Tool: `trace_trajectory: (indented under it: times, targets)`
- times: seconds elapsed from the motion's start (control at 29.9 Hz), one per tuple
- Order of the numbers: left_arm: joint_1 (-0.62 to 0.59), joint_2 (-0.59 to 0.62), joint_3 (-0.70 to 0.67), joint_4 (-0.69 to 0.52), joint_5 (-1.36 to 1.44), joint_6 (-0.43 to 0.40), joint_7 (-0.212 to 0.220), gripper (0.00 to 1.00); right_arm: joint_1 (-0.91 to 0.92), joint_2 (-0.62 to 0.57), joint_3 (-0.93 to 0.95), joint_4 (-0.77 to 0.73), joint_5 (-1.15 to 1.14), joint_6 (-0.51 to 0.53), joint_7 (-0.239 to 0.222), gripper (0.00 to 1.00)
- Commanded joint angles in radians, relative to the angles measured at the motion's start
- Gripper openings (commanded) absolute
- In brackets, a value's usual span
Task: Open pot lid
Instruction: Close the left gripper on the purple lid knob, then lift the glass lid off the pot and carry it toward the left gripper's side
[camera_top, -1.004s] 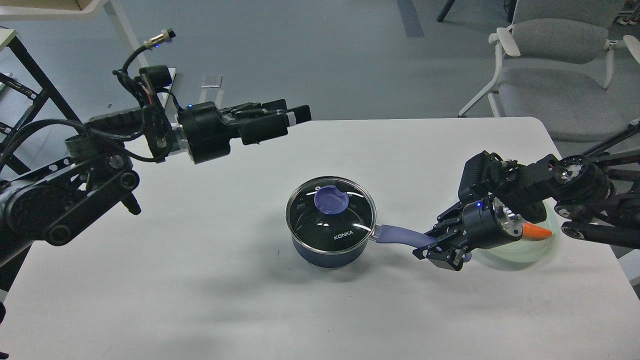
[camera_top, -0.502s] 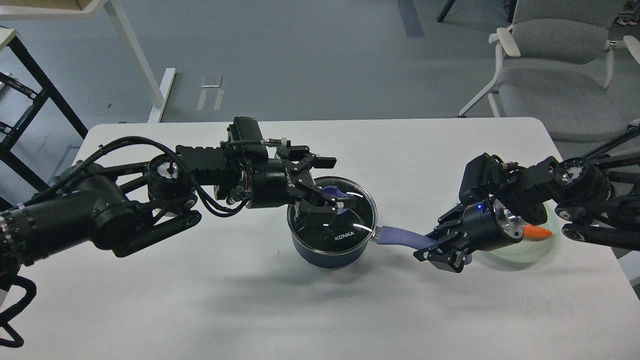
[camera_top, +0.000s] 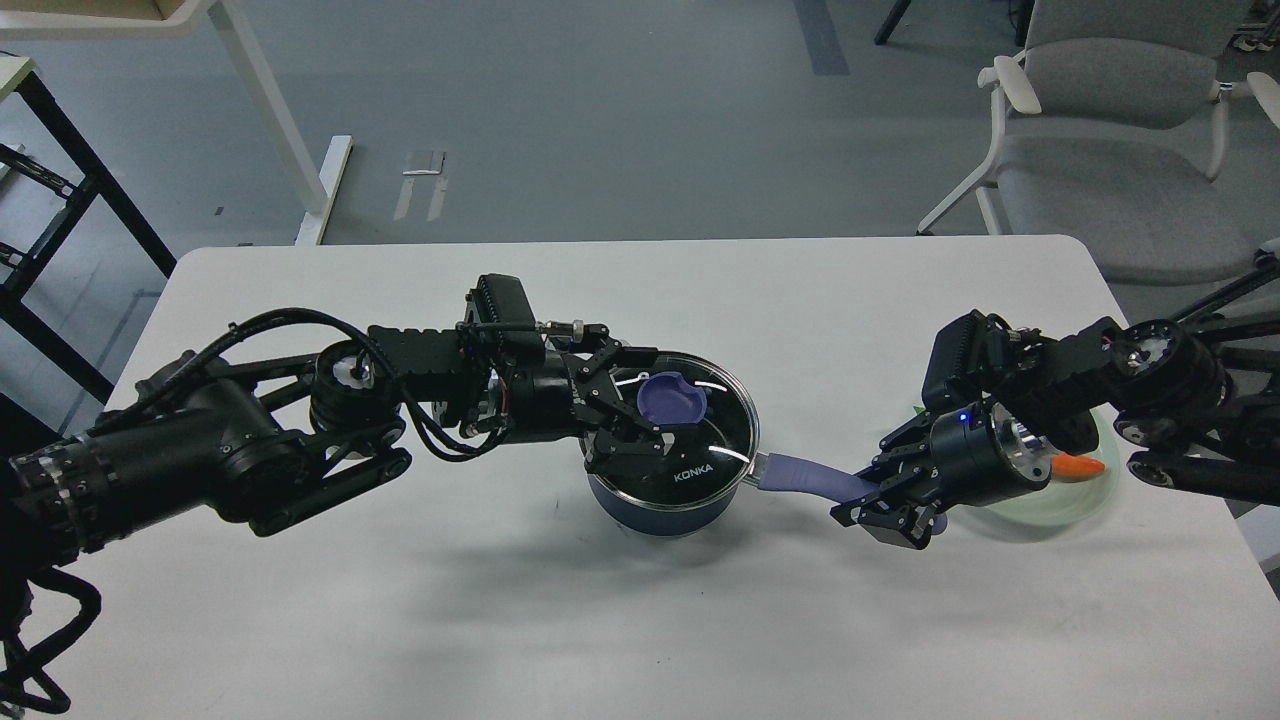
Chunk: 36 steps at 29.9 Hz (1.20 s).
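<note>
Your pot (camera_top: 660, 500) sits near the middle of the white desk (camera_top: 400, 620), dark blue, with its glass lid (camera_top: 690, 440) in place on the rim, the word KONKA readable on the glass. The purple knob (camera_top: 672, 398) stands at the lid's centre. Your left claw (camera_top: 632, 412) lies low over the lid's left half, its two fingers spread apart, one above and one below the knob's left edge; you cannot tell whether either finger touches the knob. The pot's purple handle (camera_top: 805, 474) points right, and your right claw (camera_top: 885, 495) is closed around its far end. Just behind that claw a pale green bowl (camera_top: 1075, 500) rests on the desk with an orange carrot (camera_top: 1078, 466) in it. A grey chair (camera_top: 1110, 130) stands beyond the desk's far right corner.
</note>
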Motion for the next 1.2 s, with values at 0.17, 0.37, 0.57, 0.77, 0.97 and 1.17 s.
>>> trace_trajectory:
  times: [0.17, 0.37, 0.57, 0.77, 0.97, 1.17]
  targets:
    - [0.011, -0.002, 0.003, 0.003, 0.013, 0.018, 0.0, 0.91, 0.0, 0.0, 0.0, 0.0, 0.002, 0.0, 0.0, 0.3]
    - [0.012, -0.004, 0.005, 0.003, 0.015, 0.025, 0.0, 0.64, 0.001, 0.0, 0.0, 0.0, 0.002, 0.0, 0.0, 0.3]
    - [0.011, -0.002, 0.003, 0.003, 0.013, 0.038, 0.0, 0.4, 0.0, 0.0, 0.0, 0.0, 0.002, 0.0, 0.0, 0.3]
    - [0.0, 0.01, 0.001, -0.017, 0.008, 0.041, 0.0, 0.37, 0.001, 0.0, 0.0, 0.0, 0.002, 0.0, 0.0, 0.3]
    - [-0.041, 0.09, 0.0, -0.094, -0.013, 0.031, 0.0, 0.39, 0.001, -0.001, 0.0, 0.0, 0.002, 0.0, 0.0, 0.3]
    - [-0.087, 0.257, 0.0, -0.169, -0.128, 0.034, 0.0, 0.39, 0.0, -0.001, 0.0, 0.0, 0.002, 0.0, 0.0, 0.3]
